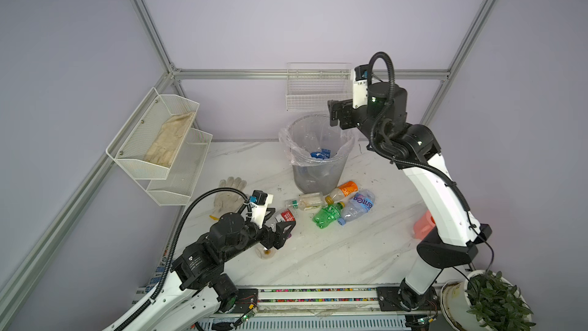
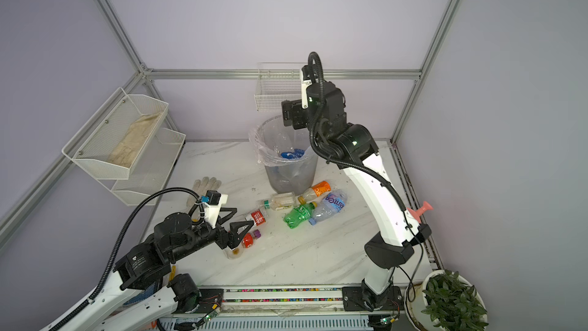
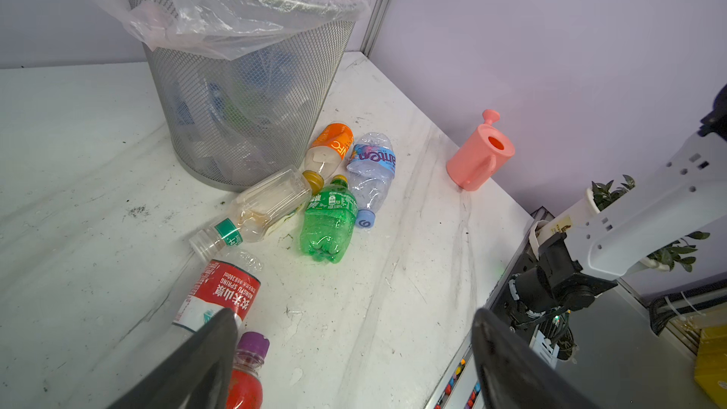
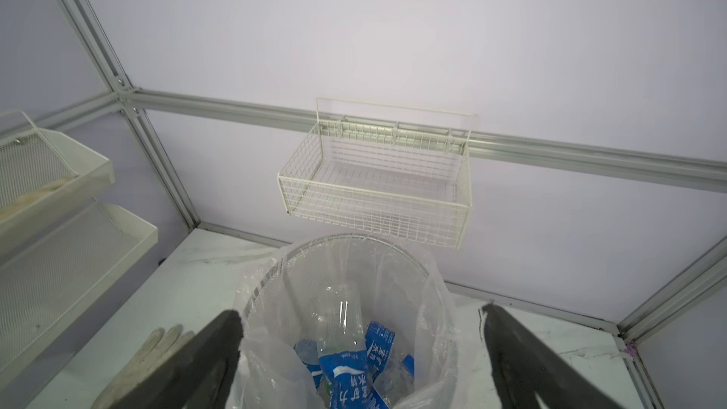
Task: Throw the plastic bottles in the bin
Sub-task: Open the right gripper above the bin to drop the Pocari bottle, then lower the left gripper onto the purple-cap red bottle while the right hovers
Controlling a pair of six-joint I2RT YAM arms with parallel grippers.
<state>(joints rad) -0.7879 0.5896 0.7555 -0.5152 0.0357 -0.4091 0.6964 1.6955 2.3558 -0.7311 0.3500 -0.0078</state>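
- My right pincer (image 4: 360, 312) hangs spread wide and empty over the bin (image 4: 413, 265);
- my left pincer (image 3: 353, 314) gapes empty well above the table, near the red-labelled bottle (image 3: 224, 293).

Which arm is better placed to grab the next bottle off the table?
Left. The left end effector, open, hangs in the air near the red-labelled clear plastic bottle on the white table. The right end effector, also open, is up over the round grey mesh bin, far from the loose bottles.

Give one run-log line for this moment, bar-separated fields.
left gripper: open, above table near red-labelled clear plastic bottle | right gripper: open, above round grey metal-mesh bin | other bottles: on table
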